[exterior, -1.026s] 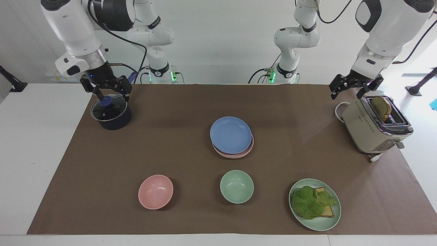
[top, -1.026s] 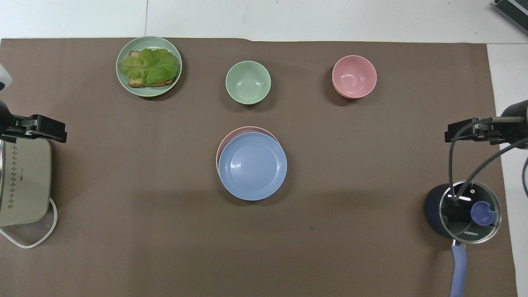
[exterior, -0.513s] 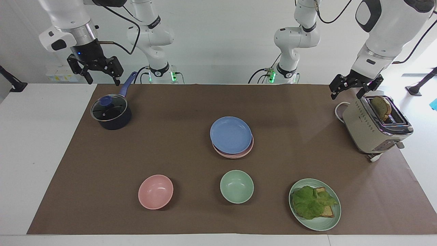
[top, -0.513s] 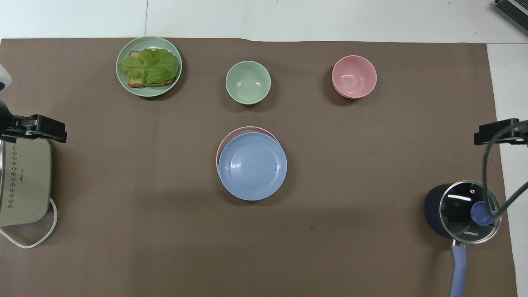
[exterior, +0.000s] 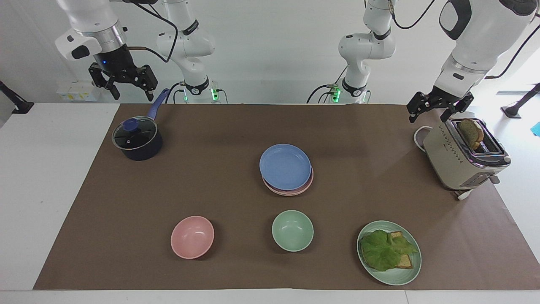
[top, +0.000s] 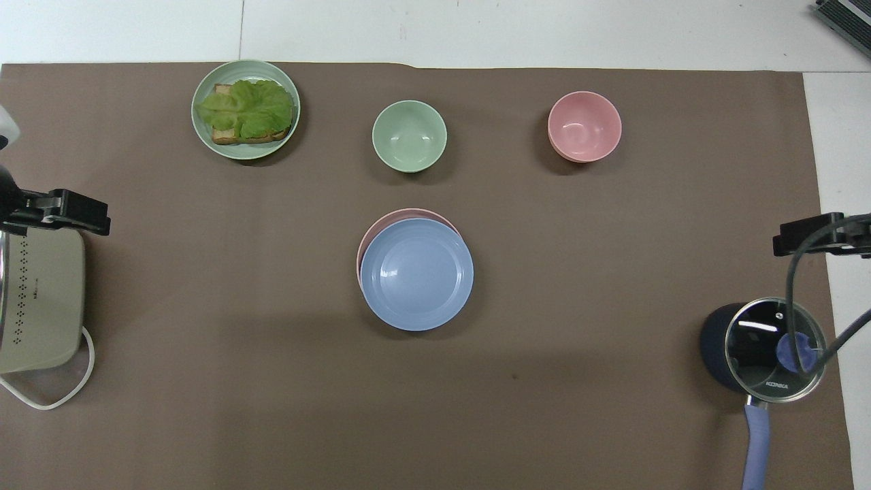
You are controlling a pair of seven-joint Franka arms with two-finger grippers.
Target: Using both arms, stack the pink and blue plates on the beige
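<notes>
The blue plate [exterior: 285, 166] [top: 416, 273] lies on top of the pink plate [exterior: 310, 182] [top: 378, 222] in the middle of the brown mat; only a crescent of pink rim shows. The beige plate is hidden. My right gripper [exterior: 131, 96] [top: 810, 235] hangs high in the air near the pot, open and empty. My left gripper [exterior: 427, 118] [top: 61, 212] waits high by the toaster's end farthest from the robots, open with nothing in it. Neither gripper touches the plates.
A dark pot with glass lid [exterior: 136, 138] [top: 772, 348] stands at the right arm's end, a beige toaster [exterior: 463, 155] [top: 37, 299] with bread at the left arm's end. Farther from the robots sit a pink bowl [exterior: 192, 237], a green bowl [exterior: 292, 230] and a green plate [exterior: 411, 276] of lettuce toast.
My right gripper rose a little higher near the pot, still open and empty. The left gripper and the plates stayed put.
</notes>
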